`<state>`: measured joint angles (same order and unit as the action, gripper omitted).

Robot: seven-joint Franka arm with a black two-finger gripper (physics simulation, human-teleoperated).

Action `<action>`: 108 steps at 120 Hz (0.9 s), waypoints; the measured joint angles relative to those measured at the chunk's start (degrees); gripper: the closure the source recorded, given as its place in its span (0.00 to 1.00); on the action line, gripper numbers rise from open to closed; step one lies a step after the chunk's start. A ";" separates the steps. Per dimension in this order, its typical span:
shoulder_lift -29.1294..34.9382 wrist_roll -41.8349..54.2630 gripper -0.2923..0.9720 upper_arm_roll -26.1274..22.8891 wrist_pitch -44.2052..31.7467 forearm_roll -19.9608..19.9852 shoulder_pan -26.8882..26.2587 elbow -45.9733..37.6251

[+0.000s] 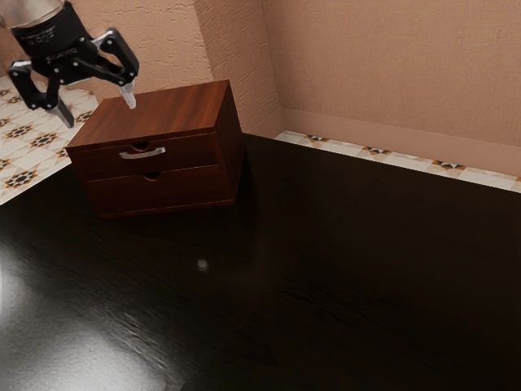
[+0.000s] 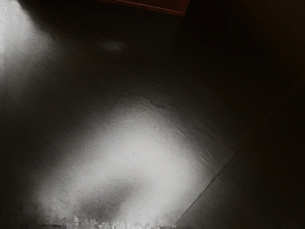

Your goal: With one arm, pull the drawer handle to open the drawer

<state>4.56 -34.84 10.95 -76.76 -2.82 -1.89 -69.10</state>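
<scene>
A small dark-red wooden cabinet [image 1: 163, 147] with two drawers stands on the black table at the exterior view's upper left. Its upper drawer [image 1: 151, 155] carries a silver bar handle [image 1: 142, 152] and sits flush with the front. The lower drawer [image 1: 159, 189] is flush too. My black gripper [image 1: 96, 107] hangs open above the cabinet's back left corner, fingers spread wide and empty, well above the handle. In the wrist view a strip of the cabinet's lower edge [image 2: 152, 5] shows beyond the glossy table.
The black table [image 1: 326, 277] spreads wide in front of and to the right of the cabinet. Pink walls [image 1: 391, 65] and a patterned tiled floor [image 1: 32, 147] lie behind. Glare patches mark the table [image 2: 138, 162] under my hand.
</scene>
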 joint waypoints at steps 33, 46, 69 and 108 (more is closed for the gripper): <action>-5.90 -18.48 0.23 -0.05 1.59 0.25 -0.03 -1.96; -6.47 -23.74 0.23 -0.05 0.83 0.24 -0.22 -2.92; -5.59 -30.93 0.23 0.28 -3.70 0.39 0.11 -10.27; -4.52 -38.74 0.23 6.97 -13.81 0.47 -3.81 -17.02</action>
<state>0.04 -73.58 17.91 -90.57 -2.35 -5.70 -86.12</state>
